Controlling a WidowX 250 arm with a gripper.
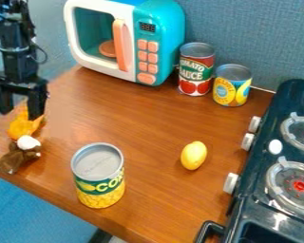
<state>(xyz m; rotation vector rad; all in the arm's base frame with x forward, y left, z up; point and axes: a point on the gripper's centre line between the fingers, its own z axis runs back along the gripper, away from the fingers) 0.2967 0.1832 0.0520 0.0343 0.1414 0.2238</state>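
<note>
A blue-grey, textured wall (259, 35) stands behind a brown, wood-grained tabletop (148, 126) — pale light glazes its left side — and a bright blue surface (27, 211) lies beyond its lower-left edge.

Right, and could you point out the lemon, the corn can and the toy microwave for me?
Lemon (194, 155): camera view, middle of its yellow skin.
Corn can (100, 186): camera view, front of its label.
Toy microwave (121, 46): camera view, its orange door handle.

Listed one black claw (20, 113), fingers apart, by an orange toy (23, 127) and brown-and-white plush (14, 159). Noted on the wooden table (148, 118) one upright green-and-yellow can (99, 175), one lemon (194, 155), red can (195, 71), yellow can (232, 88), teal-and-white microwave (164, 38). Recorded dark stove (257, 178), right.
</note>
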